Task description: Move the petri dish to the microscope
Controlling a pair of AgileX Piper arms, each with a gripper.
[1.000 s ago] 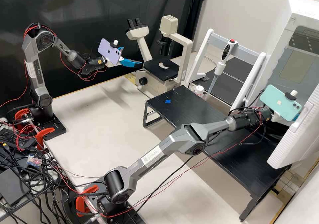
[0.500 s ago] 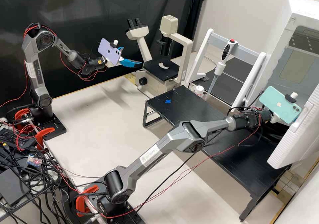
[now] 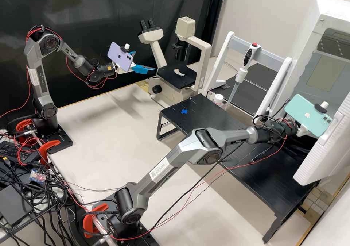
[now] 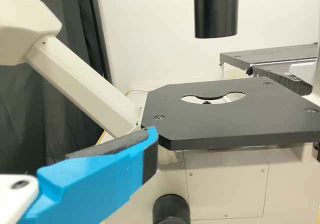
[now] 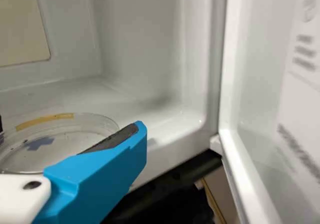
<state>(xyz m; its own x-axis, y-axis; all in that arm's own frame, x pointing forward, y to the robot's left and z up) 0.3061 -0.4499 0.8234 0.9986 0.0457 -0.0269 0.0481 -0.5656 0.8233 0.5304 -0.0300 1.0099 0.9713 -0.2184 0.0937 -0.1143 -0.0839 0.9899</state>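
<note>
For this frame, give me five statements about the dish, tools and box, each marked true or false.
1. The dish lies inside the white box. True.
2. The left tool is by the microscope. True.
3. The dish is on the microscope's stage. False: it is in the box.
4. The right tool is by the dish. True.
5. The box's door is shut. False: the door stands open.

This is a laboratory, as the microscope [image 3: 169, 74], the pipette [image 3: 241, 74] and the clear petri dish [image 5: 65, 143] show.
</note>
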